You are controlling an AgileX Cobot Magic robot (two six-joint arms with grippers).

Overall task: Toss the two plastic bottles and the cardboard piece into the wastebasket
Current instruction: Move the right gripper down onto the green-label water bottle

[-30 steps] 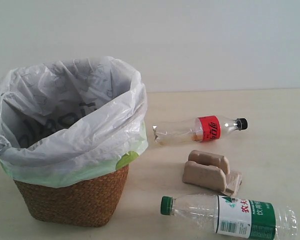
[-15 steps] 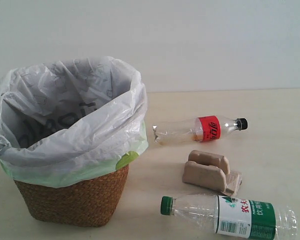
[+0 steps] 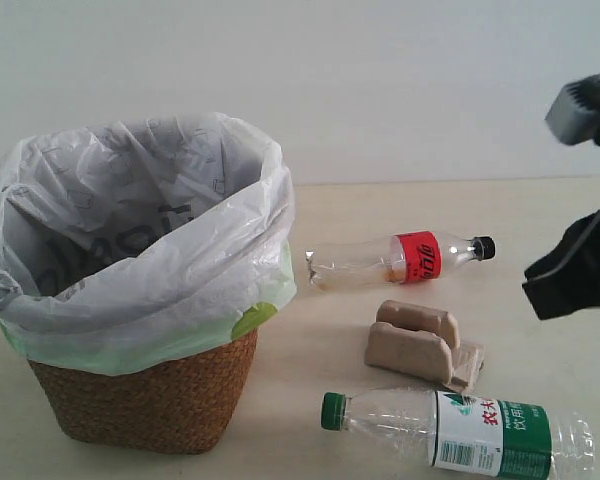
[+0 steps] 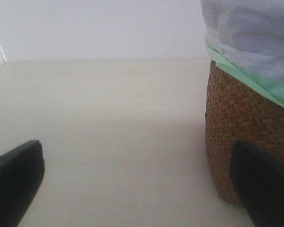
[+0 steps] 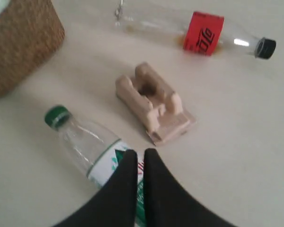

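Observation:
The wastebasket (image 3: 145, 400), wicker with a white bag liner, stands at the left. Right of it lie the red-label bottle (image 3: 400, 258), the cardboard piece (image 3: 420, 343) and, nearest the front, the green-label bottle (image 3: 460, 430). My right gripper (image 3: 555, 285) hangs at the right edge, above the table and apart from all three. In the right wrist view its (image 5: 141, 153) jaws are shut and empty over the green-label bottle (image 5: 85, 142), with the cardboard piece (image 5: 151, 101) and red-label bottle (image 5: 199, 33) beyond. My left gripper (image 4: 137, 156) is open and empty, low beside the wastebasket (image 4: 232, 118).
A pale wall runs behind the light wooden table (image 3: 540, 210). The liner bag (image 3: 130, 230) billows out wider than the basket's wicker wall. Bare tabletop (image 4: 109, 118) stretches ahead of the left gripper.
The right arm has come into the exterior view at the right edge; it was out of view before. The bottles, cardboard piece and wastebasket have not moved.

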